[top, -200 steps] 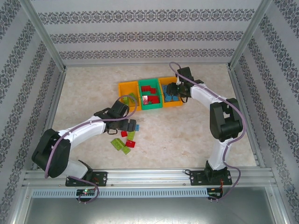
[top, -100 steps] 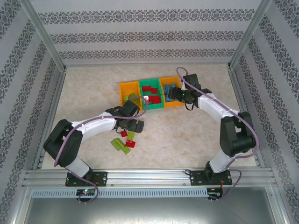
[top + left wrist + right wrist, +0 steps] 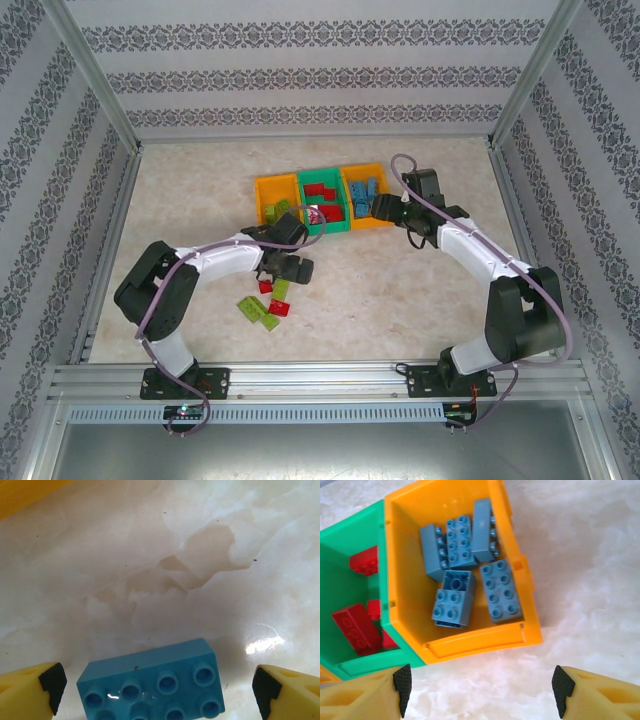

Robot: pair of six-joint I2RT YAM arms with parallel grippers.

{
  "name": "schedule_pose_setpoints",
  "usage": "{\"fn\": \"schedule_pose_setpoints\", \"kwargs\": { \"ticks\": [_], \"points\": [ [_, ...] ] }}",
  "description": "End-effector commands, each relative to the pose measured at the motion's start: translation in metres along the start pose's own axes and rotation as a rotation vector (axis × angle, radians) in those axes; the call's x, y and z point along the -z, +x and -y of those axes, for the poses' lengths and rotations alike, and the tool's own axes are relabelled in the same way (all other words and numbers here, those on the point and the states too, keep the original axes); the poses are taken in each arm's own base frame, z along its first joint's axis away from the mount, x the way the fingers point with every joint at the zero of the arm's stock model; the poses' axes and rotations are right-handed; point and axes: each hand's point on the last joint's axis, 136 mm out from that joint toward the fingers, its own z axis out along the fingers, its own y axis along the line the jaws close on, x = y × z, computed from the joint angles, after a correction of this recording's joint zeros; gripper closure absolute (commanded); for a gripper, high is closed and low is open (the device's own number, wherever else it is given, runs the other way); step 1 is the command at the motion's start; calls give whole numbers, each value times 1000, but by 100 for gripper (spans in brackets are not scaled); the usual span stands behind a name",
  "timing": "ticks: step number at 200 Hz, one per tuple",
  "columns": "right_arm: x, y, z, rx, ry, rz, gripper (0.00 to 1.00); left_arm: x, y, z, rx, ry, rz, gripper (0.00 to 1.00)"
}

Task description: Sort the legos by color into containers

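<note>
left tool (image 3: pixel 157 687) spread wide, straddling a blue lego (image 3: pixel 150 672) on the counter (image 3: pixel 200 555); right tool (image 3: pixel 481 690) wide and empty beside the orange bin (image 3: pixel 475 645) of blue legos (image 3: pixel 456 542).

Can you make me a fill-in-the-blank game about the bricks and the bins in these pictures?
1. The bricks in the green bin are ____.
2. Everything in the orange bin in front of the right hand is coloured ____.
3. The blue brick between the left hand's open fingers lies on the ____.
Missing words: red; blue; table.
</note>
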Motion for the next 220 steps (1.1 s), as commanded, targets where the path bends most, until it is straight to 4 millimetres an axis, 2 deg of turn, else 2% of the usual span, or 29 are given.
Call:
{"fn": "schedule_pose_setpoints", "kwargs": {
  "ticks": [1, 41, 84, 123, 143, 172, 220],
  "points": [
    [9, -4, 10, 4, 26, 36, 22, -2, 9, 3, -5, -28, -51, 4],
    [13, -2, 23, -15, 45, 40, 22, -6, 9, 4, -3, -36, -58, 11],
    [21, -1, 38, -39, 62, 58, 21, -7, 7, 9, -15, -25, -63, 39],
    [26, 6, 48, -49, 78, 65, 21, -2, -4, 26, -23, 28, -35, 41],
    [28, 14, 55, -55, 93, 64, 21, 5, -18, 42, -34, 82, -4, 42],
    [30, 26, 63, -67, 109, 62, 21, 20, -47, 78, -70, 213, 62, 42],
    [30, 56, 76, -101, 122, 40, 20, 50, -122, 127, -122, 355, 235, 41]
  ]
}}
